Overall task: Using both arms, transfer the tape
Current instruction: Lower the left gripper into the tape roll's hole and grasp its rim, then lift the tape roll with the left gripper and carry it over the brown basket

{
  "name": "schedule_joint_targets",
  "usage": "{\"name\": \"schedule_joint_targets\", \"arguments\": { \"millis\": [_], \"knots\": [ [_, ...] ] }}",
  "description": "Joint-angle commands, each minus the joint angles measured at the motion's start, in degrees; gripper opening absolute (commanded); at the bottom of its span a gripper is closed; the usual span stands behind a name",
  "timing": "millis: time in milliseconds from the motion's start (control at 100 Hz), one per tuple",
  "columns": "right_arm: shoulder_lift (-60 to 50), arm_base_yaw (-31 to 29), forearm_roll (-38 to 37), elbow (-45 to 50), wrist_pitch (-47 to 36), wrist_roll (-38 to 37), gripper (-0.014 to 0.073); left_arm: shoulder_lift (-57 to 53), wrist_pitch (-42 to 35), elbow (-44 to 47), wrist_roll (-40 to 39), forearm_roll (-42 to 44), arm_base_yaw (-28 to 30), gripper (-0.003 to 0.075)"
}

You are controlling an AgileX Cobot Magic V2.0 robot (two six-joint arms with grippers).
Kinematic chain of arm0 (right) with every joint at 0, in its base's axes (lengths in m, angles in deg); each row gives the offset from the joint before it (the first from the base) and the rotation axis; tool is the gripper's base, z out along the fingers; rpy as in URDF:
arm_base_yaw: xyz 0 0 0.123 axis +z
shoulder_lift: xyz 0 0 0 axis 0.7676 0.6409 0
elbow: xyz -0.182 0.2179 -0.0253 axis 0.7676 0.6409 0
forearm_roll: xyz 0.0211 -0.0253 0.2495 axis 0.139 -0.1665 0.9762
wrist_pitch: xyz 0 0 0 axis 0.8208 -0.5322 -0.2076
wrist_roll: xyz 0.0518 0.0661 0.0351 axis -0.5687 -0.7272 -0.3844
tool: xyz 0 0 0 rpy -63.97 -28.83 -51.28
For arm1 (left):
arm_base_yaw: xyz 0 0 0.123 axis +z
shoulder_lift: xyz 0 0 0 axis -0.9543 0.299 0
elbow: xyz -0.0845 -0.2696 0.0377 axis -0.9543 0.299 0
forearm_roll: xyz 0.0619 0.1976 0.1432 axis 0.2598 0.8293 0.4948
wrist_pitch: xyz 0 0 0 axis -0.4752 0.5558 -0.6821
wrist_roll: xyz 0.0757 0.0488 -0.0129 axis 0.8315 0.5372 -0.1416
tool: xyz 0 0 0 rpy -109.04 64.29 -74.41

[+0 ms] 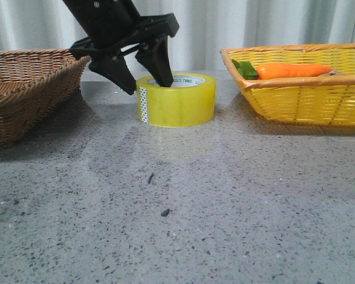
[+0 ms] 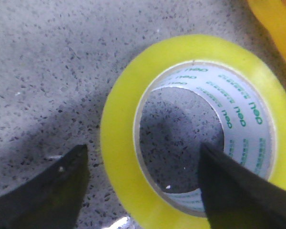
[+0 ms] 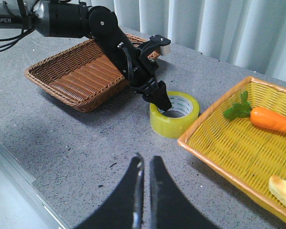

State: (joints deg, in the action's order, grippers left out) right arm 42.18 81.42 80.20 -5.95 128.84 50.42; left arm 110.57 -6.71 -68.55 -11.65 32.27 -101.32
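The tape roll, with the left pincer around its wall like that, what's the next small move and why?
Probably close the left pincer on the tape roll. One finger sits inside the white core, the other outside the yellow wall, with a gap still showing on the outer side. The roll rests flat on the table, so nothing is gripped yet. The right pincer waits well away.
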Motion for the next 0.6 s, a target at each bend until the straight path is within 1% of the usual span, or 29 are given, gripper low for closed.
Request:
{"name": "schedule_joint_targets", "arguments": {
  "millis": [0, 10, 30, 40, 50, 80, 100, 110, 120, 140, 280, 450, 590],
  "knots": [
    [0.4, -0.05, -0.24, -1.2, -4.78, -0.28, -0.0057, -2.83, -2.18, -1.86, -0.37, -1.59, -0.14, 0.0312],
    [0.4, -0.05, -0.24, -1.2, -4.78, -0.28, -0.0057, -2.83, -2.18, -1.86, -0.37, -1.59, -0.14, 0.0284],
    [0.4, -0.05, -0.24, -1.2, -4.78, -0.28, -0.0057, -2.83, -2.18, -1.86, -0.37, -1.59, -0.14, 0.0256],
    [0.4, -0.05, -0.24, -1.2, -4.78, -0.28, -0.0057, -2.83, -2.18, -1.86, -0.37, -1.59, -0.14, 0.0209],
    [0.4, -0.05, -0.24, -1.2, -4.78, -0.28, -0.0057, -2.83, -2.18, -1.86, -0.37, -1.59, -0.14, 0.0209],
    [0.4, -0.05, -0.24, -1.2, -4.78, -0.28, -0.0057, -2.83, -2.18, -1.86, -0.37, -1.59, -0.14, 0.0127],
    [0.4, -0.05, -0.24, -1.2, -4.78, -0.28, -0.0057, -2.83, -2.18, -1.86, -0.37, -1.59, -0.14, 0.0093],
    [0.4, -0.05, -0.24, -1.2, -4.78, -0.28, -0.0057, -2.83, -2.18, -1.86, -0.37, -1.59, -0.14, 0.0042],
    [0.4, -0.05, -0.24, -1.2, -4.78, -0.28, -0.0057, -2.83, -2.18, -1.86, -0.37, -1.59, -0.14, 0.0042],
    [0.4, -0.05, -0.24, -1.2, -4.78, -0.28, -0.0057, -2.83, -2.18, -1.86, -0.37, -1.59, -0.14, -0.0022],
    [0.4, -0.05, -0.24, -1.2, -4.78, -0.28, -0.0057, -3.66, -1.25, -4.59, 0.15, -1.59, -0.14, -0.002],
    [0.4, -0.05, -0.24, -1.2, -4.78, -0.28, -0.0057, -7.38, -0.18, -13.84, 1.55, -1.33, 0.25, -0.002],
    [0.4, -0.05, -0.24, -1.2, -5.45, -0.28, -0.0057, -10.05, 1.66, -20.48, 1.55, -0.7, 2.73, -0.002]
  ]
}}
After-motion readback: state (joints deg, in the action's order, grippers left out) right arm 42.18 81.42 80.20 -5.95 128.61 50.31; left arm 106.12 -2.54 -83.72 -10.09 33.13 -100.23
